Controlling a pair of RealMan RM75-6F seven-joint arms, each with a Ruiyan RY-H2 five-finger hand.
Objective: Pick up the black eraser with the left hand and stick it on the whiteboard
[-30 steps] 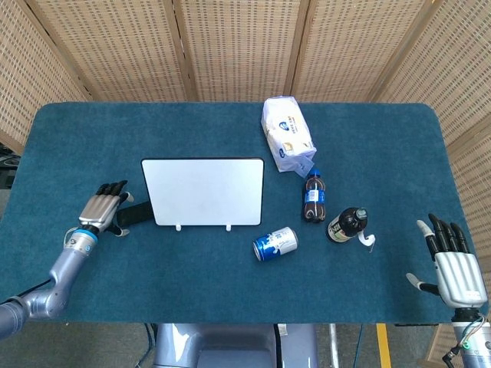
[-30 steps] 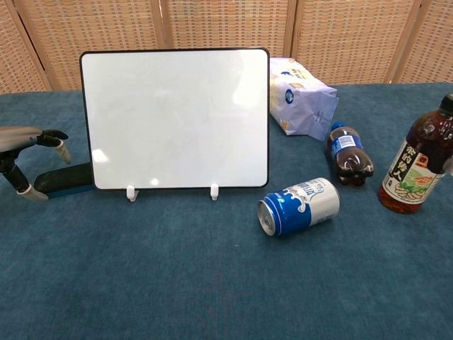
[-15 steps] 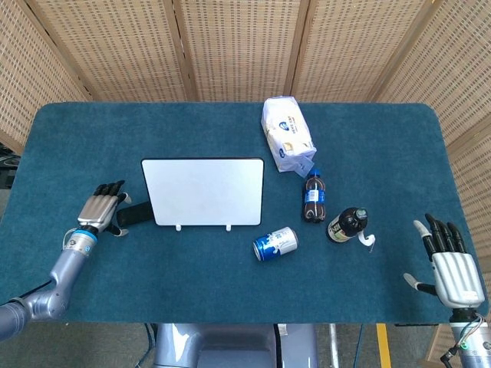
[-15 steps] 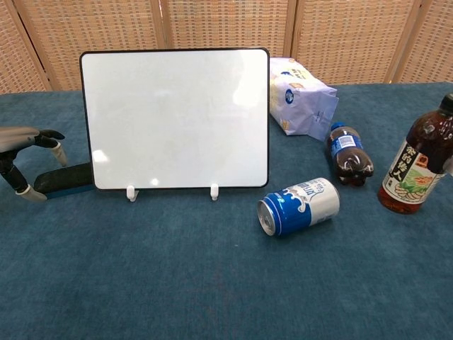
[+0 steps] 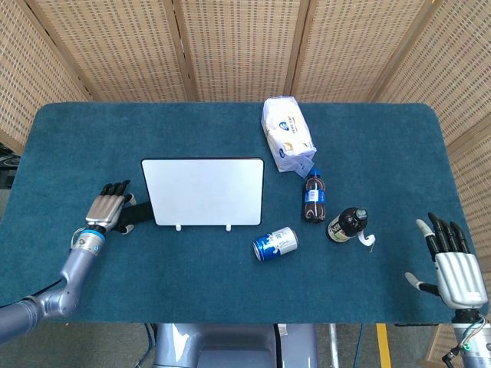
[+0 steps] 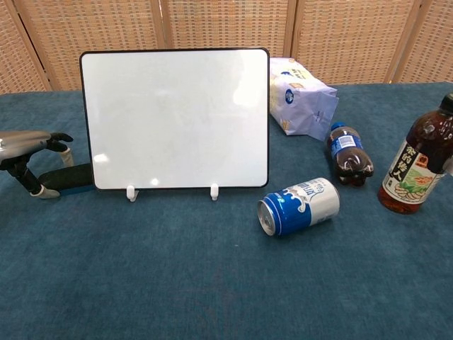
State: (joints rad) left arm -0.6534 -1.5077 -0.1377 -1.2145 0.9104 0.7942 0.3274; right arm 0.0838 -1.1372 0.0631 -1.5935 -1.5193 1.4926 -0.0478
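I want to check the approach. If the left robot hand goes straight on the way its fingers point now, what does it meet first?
Most likely the black eraser, which lies just past the left robot hand and beside the whiteboard. They may already touch; depth is unclear.

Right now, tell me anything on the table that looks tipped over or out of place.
The blue can lies on its side in front of the whiteboard, and the small cola bottle lies flat too. The tea bottle stands upright. Nothing looks spilled.

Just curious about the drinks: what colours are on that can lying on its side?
The can is blue and white with a silver end, clearest in the chest view.
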